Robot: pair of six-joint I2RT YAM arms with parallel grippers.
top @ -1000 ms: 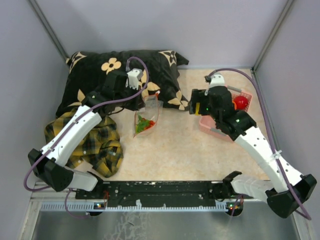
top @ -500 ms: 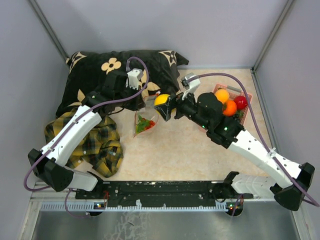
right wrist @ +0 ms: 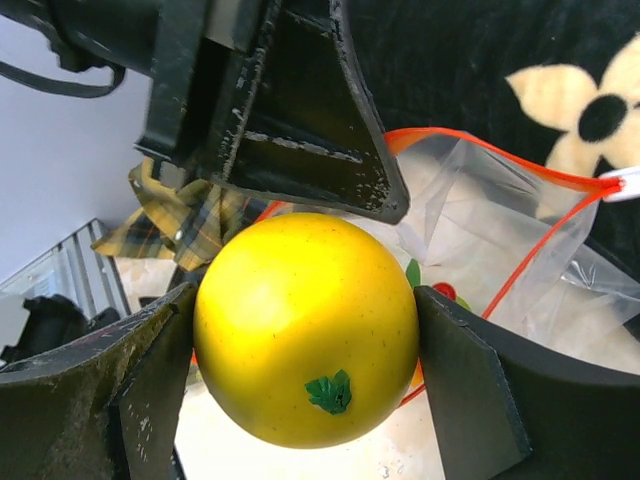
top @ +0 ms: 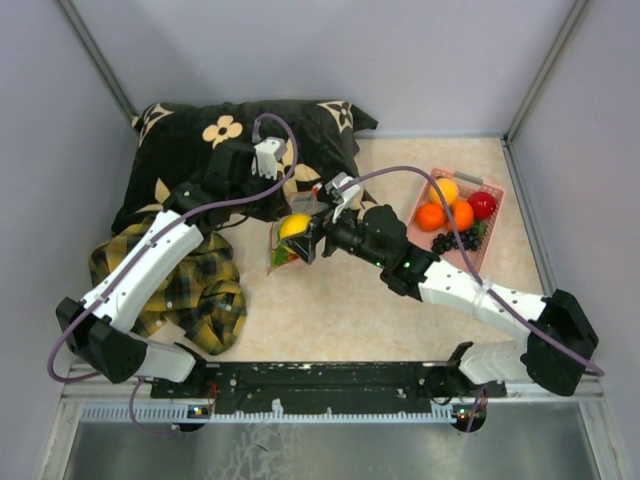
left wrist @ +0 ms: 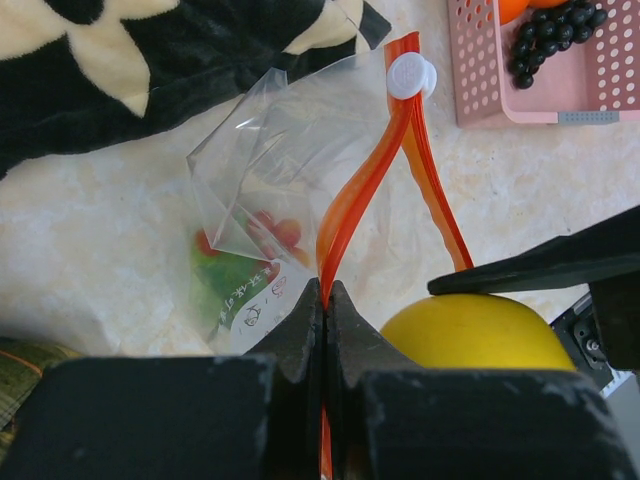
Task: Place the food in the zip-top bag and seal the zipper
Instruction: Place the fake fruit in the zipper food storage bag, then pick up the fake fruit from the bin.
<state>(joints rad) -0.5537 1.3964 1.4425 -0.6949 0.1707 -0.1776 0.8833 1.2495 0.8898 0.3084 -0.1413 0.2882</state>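
Note:
My right gripper (top: 296, 230) is shut on the yellow lemon (top: 294, 226) and holds it just over the mouth of the clear zip-top bag (top: 284, 250). In the right wrist view the lemon (right wrist: 305, 325) fills the gap between the fingers, with the bag (right wrist: 500, 260) behind it. My left gripper (left wrist: 326, 300) is shut on the red-orange zipper (left wrist: 345, 215) and holds one side of the mouth up. The white slider (left wrist: 410, 75) sits at the strip's far end. A green and red piece (left wrist: 240, 265) lies inside the bag. The lemon (left wrist: 475, 330) is beside the strip.
A pink basket (top: 492, 222) at the right holds oranges (top: 431, 216), a red apple (top: 482, 204) and dark grapes (top: 455, 240). A black flowered pillow (top: 200, 150) lies behind the bag. A yellow-black plaid cloth (top: 190, 285) lies at the left under my left arm.
My right arm has swung left from the basket with the lemon and now holds it at the bag's mouth. The left arm and the bag have stayed put.

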